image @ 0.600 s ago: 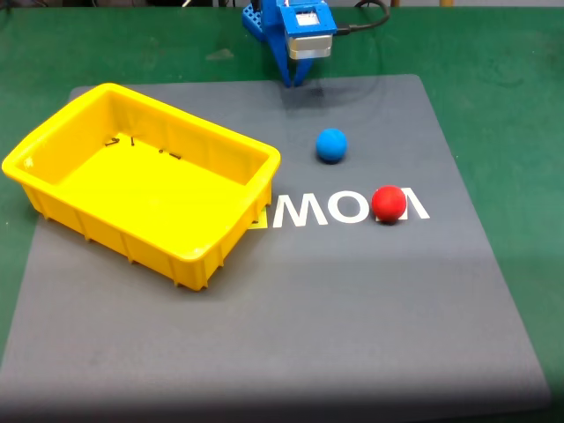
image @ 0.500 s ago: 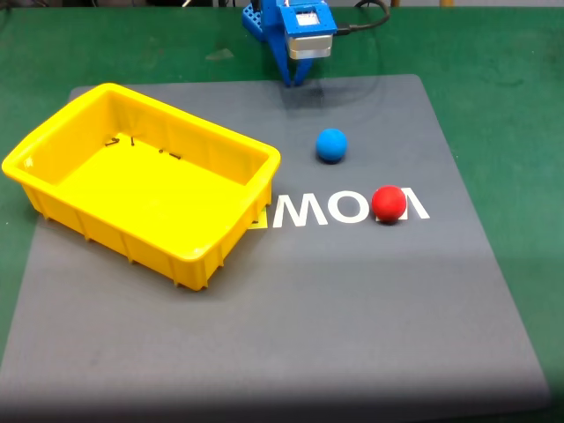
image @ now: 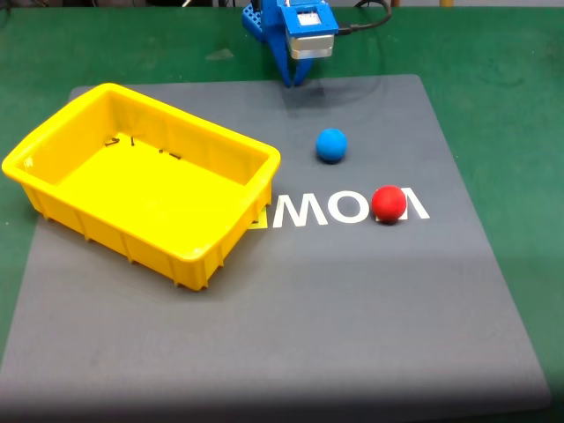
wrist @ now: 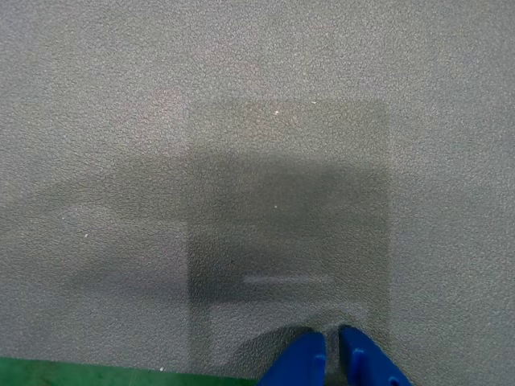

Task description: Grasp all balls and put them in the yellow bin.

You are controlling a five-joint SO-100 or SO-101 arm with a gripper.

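A blue ball [image: 331,144] lies on the grey mat, right of the yellow bin [image: 46,137]. A red ball [image: 389,204] rests lower right of it, on the white lettering. The bin is a large yellow tray on the mat's left half, with nothing round inside it. My blue gripper [image: 293,81] hangs at the mat's far edge, behind the blue ball and apart from it. In the wrist view the two blue fingertips [wrist: 304,355] nearly touch, the gripper [wrist: 332,344] shut with nothing between them, over bare mat.
The grey mat [image: 352,300] lies on a green table [image: 502,79]. White lettering [image: 326,210] is printed mid-mat. A black cable [image: 370,18] runs behind the arm at the top. The mat's near half holds no objects.
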